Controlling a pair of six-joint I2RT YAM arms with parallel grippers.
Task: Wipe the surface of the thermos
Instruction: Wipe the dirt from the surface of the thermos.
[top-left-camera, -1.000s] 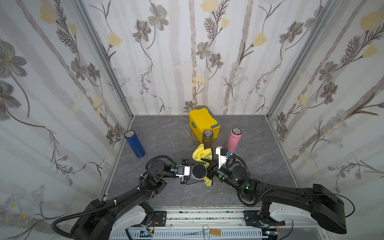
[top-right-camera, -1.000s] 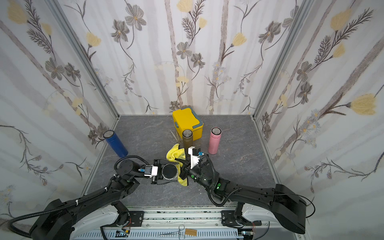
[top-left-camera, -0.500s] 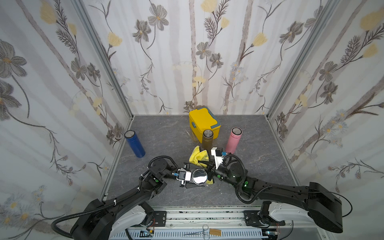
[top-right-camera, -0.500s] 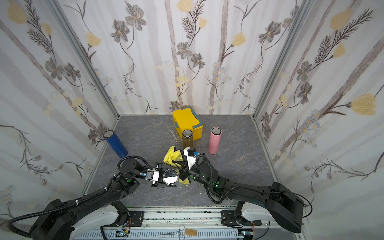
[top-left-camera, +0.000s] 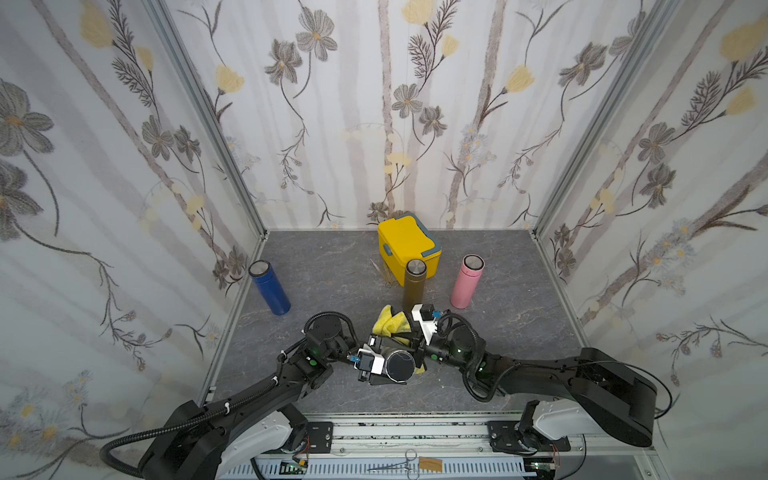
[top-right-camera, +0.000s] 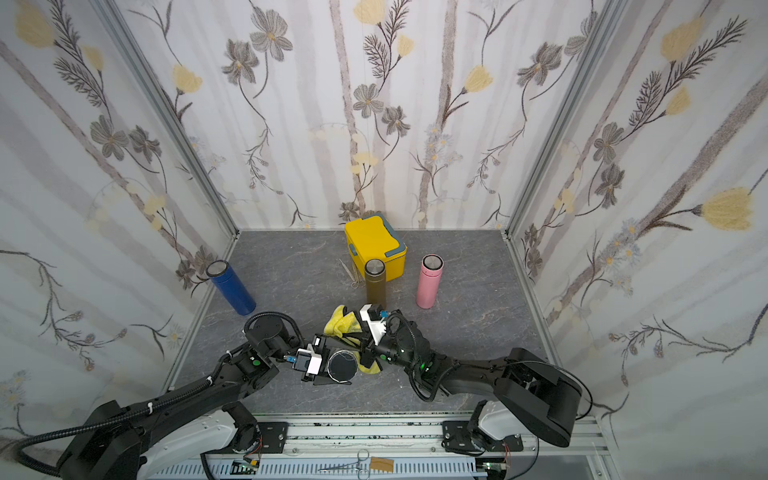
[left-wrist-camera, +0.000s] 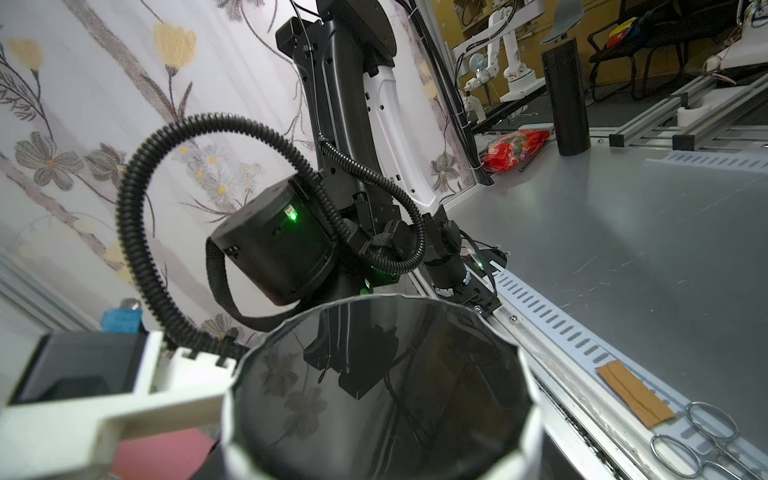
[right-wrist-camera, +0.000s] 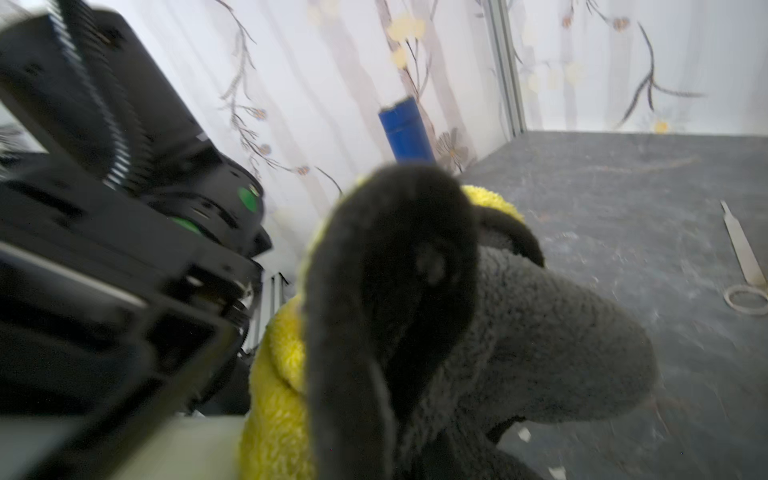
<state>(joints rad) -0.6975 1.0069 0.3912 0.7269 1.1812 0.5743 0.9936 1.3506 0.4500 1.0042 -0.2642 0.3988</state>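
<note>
**Both top views.** Shows the black thermos low in the middle of the frame, lifted off the floor and tipped so one round end faces the camera. Sits clamped in the left gripper, with a dark finger against its side. Shows the right gripper pinched tight on the yellow cloth, which is pressed to the flask's right flank. Looks like the wiping step itself, under way rather than finished. Calls next for dragging the cloth along the wall, or turning the flask to bring up unwiped metal, without loosening either grip.

Shows, higher up, a blue flask at the left wall, with a brown flask and a pink flask near the centre. All stand upright and capped, contents hidden. Behind them, shows a yellow box with its lid shut, inside unseen.

**Left wrist.** Fills with the glossy thermos and the right gripper's white camera mount beside it.

**Right wrist.** Blurred. Shows cloth, grey on one face and yellow on the other, bunched around a dark finger. Hides the thermos itself.
</note>
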